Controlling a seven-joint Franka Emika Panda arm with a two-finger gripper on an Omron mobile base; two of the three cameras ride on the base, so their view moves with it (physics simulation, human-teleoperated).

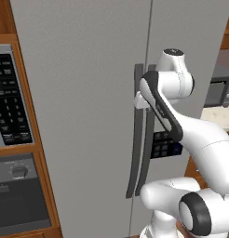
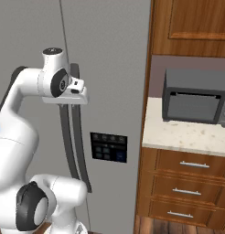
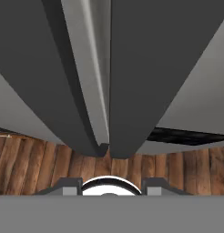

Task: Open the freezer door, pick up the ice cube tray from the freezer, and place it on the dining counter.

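Freezer door shut, plain light grey, left of the dispenser door. Two dark handles side by side at the seam. Gripper up against them; opening and hold impossible to tell. Toaster oven on right counter; oven panel left.

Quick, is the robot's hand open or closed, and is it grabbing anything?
Gripper: up against the handles of the freezer door, which is shut; whether the fingers are open, closed or holding a handle cannot be told.
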